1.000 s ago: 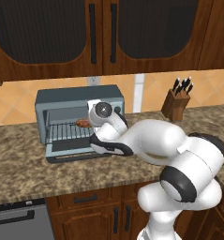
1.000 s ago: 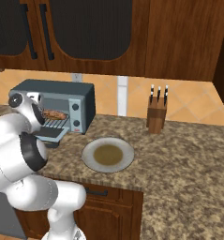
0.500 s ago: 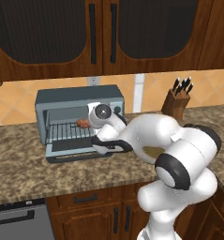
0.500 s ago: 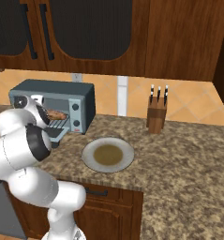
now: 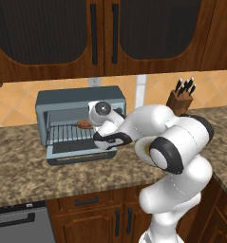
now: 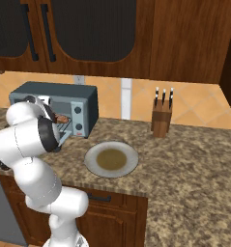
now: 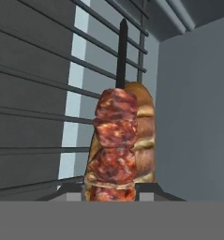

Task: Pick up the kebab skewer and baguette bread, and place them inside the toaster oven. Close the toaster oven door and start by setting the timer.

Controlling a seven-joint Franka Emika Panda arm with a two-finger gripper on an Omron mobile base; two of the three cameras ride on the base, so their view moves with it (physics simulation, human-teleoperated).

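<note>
Reaching into the open toaster oven (image 5: 79, 102), the white arm has its gripper (image 7: 111, 193) at the right end of the cavity, above the dropped toaster oven door (image 5: 79, 153). Its narrowed jaws appear to pinch the near end of the kebab skewer (image 7: 116, 145), which lies along the baguette bread (image 7: 144, 140) on the wire rack (image 7: 33, 93), close to the oven's right wall. To finish this placement well, I judge the skewer should settle fully onto the rack bars before the jaws part, then the hand should back straight out over the door without dragging either item. From the base cameras only a reddish patch (image 5: 85, 124) shows inside the oven. The fingertips are barely visible, so the exact contact is hard to make out.
</note>
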